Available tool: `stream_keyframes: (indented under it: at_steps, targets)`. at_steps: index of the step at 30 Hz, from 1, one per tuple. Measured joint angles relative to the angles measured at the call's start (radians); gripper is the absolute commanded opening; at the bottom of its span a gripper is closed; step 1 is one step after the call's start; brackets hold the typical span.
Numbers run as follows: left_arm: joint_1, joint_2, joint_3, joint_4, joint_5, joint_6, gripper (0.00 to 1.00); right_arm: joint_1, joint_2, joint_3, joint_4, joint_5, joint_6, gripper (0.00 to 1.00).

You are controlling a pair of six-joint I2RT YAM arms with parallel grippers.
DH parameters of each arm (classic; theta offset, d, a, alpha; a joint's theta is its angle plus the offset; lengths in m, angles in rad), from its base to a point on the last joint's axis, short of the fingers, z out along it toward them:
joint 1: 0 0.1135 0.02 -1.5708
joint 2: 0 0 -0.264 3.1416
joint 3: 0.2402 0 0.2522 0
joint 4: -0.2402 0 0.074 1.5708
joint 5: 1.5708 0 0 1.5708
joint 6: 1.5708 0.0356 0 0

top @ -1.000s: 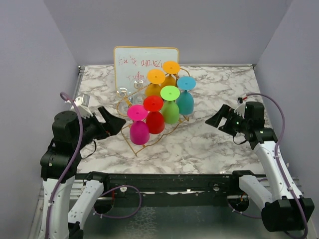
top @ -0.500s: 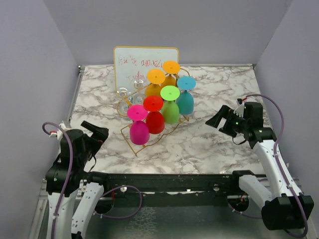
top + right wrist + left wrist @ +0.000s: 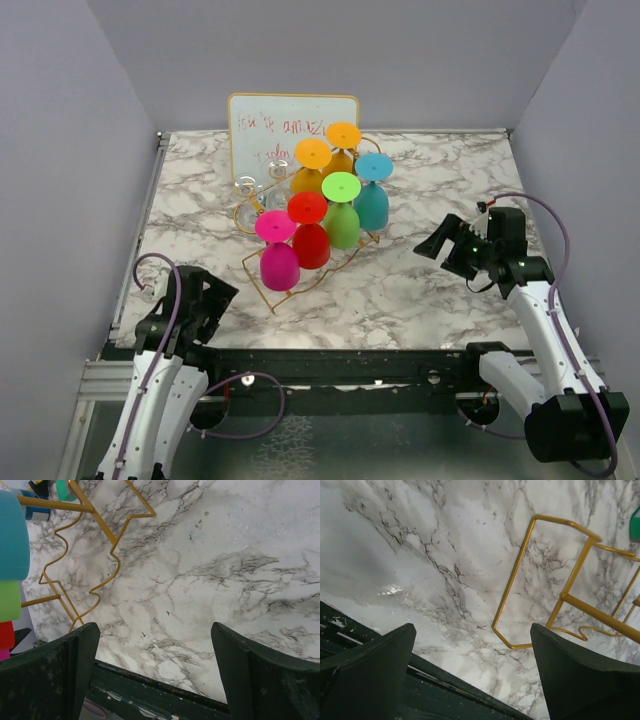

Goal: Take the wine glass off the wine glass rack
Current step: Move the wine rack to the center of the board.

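Evidently light, smooth and slippery, the magenta stemmed wine glass [image 3: 279, 262] hangs bowl-down at the near end of the gold wire wine glass rack [image 3: 600, 616]. It looks best gripped around the bowl. The left pincer [image 3: 472, 630] and right pincer [image 3: 155, 627] gape empty, well apart from it.

Red scrawl on whiteboard [image 3: 270, 112], not legible.
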Motion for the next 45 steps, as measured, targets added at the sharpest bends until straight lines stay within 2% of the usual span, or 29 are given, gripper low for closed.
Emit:
stream_keyframes:
  at_steps: [10, 15, 23, 26, 28, 33, 45]
  targets:
    - [0.0, 0.008, -0.198, 0.177, 0.117, -0.053, 0.96, 0.0, 0.0, -0.002, -0.012, 0.011, 0.001, 1.0]
    - [0.0, 0.037, -0.246, 0.251, 0.153, -0.072, 0.92, 0.0, -0.004, -0.019, -0.01, 0.011, 0.004, 1.0]
    - [0.0, 0.076, -0.34, 0.499, 0.244, -0.119, 0.76, 0.0, -0.004, -0.028, -0.013, 0.013, 0.005, 1.0]
    - [0.0, 0.116, -0.35, 0.563, 0.257, -0.126, 0.73, 0.0, -0.004, -0.028, -0.014, 0.016, 0.005, 1.0]
    - [0.0, 0.154, -0.352, 0.606, 0.261, -0.127, 0.66, 0.0, -0.003, -0.028, -0.017, 0.016, 0.005, 1.0]
    - [-0.007, 0.256, -0.364, 0.731, 0.292, -0.137, 0.62, 0.0, 0.001, -0.028, -0.017, 0.016, 0.005, 1.0]
    - [-0.092, 0.436, -0.367, 0.954, 0.3, -0.174, 0.59, 0.0, 0.031, -0.042, 0.005, -0.011, 0.01, 1.0]
